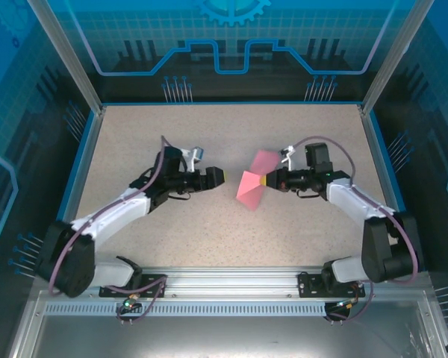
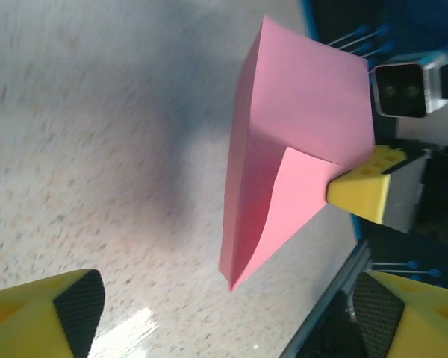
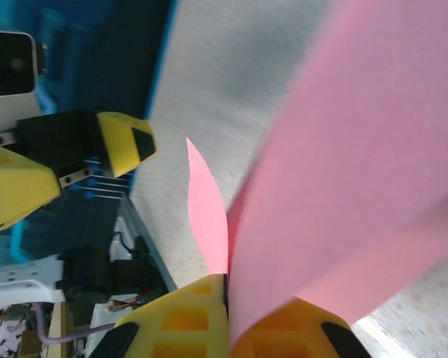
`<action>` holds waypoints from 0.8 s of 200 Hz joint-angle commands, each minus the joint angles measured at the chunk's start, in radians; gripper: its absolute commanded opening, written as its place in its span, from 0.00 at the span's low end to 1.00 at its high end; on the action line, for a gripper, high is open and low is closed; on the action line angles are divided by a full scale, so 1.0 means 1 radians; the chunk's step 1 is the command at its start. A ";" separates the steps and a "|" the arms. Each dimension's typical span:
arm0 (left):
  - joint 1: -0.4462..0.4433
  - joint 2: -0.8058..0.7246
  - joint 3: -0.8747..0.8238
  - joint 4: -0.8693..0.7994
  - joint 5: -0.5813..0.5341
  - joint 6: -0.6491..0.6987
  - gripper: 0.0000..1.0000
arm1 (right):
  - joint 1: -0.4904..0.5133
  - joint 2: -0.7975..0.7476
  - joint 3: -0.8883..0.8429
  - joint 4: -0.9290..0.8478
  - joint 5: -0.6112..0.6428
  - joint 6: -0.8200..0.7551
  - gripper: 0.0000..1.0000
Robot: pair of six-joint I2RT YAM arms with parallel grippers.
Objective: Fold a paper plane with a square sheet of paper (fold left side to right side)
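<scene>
Centre-right of the top view: pink sheet [image 1: 252, 185], partly folded, appeared raised off the table [image 1: 209, 239] and was pinched at its right edge by the right gripper [image 1: 263, 181]; the left gripper [image 1: 222, 176] sat just beside the sheet's left edge, apart from it. Left wrist view: own yellow fingers [image 2: 48, 317] stood wide at the lower corners, nothing between them; the sheet hung upper right, one flap folded over a face. Right wrist view: jaws were clamped on the sheet at bottom centre, paper fanning to the upper right. Step judged: mid-fold, sheet carried by one arm. Next move called for closing the left gripper on the sheet.
</scene>
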 commanded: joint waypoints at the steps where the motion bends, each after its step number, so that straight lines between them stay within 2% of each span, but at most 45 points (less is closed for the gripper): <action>1: 0.013 -0.095 -0.005 0.103 0.082 -0.067 0.95 | -0.013 -0.061 0.097 0.028 -0.153 -0.002 0.01; 30: 0.012 -0.124 0.038 0.211 0.172 -0.125 0.97 | 0.006 -0.097 0.207 0.032 -0.218 0.049 0.01; 65: -0.001 -0.094 0.074 0.326 0.256 -0.177 0.97 | 0.074 -0.115 0.297 0.036 -0.224 0.088 0.02; 112: -0.059 -0.072 0.100 0.416 0.272 -0.189 0.97 | 0.152 -0.084 0.340 0.074 -0.201 0.136 0.02; 133: -0.073 -0.064 0.104 0.430 0.269 -0.191 0.93 | 0.165 -0.073 0.331 0.142 -0.198 0.190 0.02; 160: -0.078 -0.061 0.104 0.434 0.266 -0.193 0.81 | 0.174 -0.069 0.328 0.150 -0.185 0.203 0.02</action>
